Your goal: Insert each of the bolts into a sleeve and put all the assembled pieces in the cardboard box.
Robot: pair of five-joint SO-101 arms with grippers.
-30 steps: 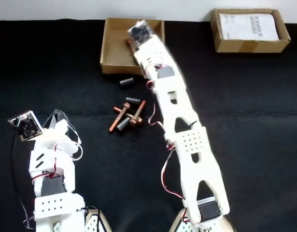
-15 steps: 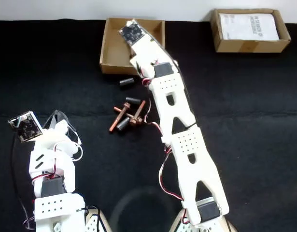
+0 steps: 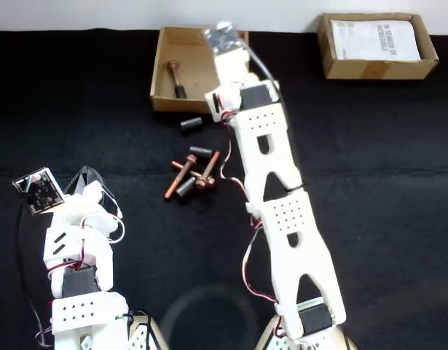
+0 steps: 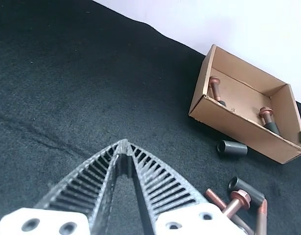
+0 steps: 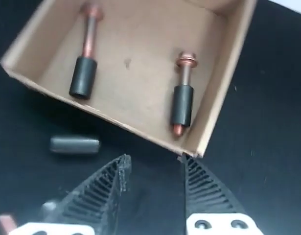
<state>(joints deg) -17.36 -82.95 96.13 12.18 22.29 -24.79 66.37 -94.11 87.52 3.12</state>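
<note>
Noting right gripper (image 5: pixel 154 159) spread and empty above near wall of cardboard box (image 5: pixel 135 68), clear of two assembled pieces (image 5: pixel 182 100) inside. Left gripper (image 4: pixel 125 147) clenched on nothing, presumably parked near-left; loose bolts (image 3: pixel 178 180) outstanding.

Two bolt-in-sleeve pieces (image 5: pixel 83 68) lie in the cardboard box (image 3: pixel 173 103), rear centre of tabletop (image 3: pixel 376 189). One loose sleeve (image 3: pixel 191 124) just in front of it; bolts & sleeves (image 3: pixel 191 175) cluster further forward. 2nd box (image 3: pixel 369 71) rear right.

Black fabric table cover (image 3: pixel 384 219) across the whole work surface. Shallow brown cardboard tray (image 3: pixel 376 70) at the far right corner, holding a white printed paper sheet (image 3: pixel 375 38). Plain white surface (image 3: pixel 78 13) beyond the far edge.
</note>
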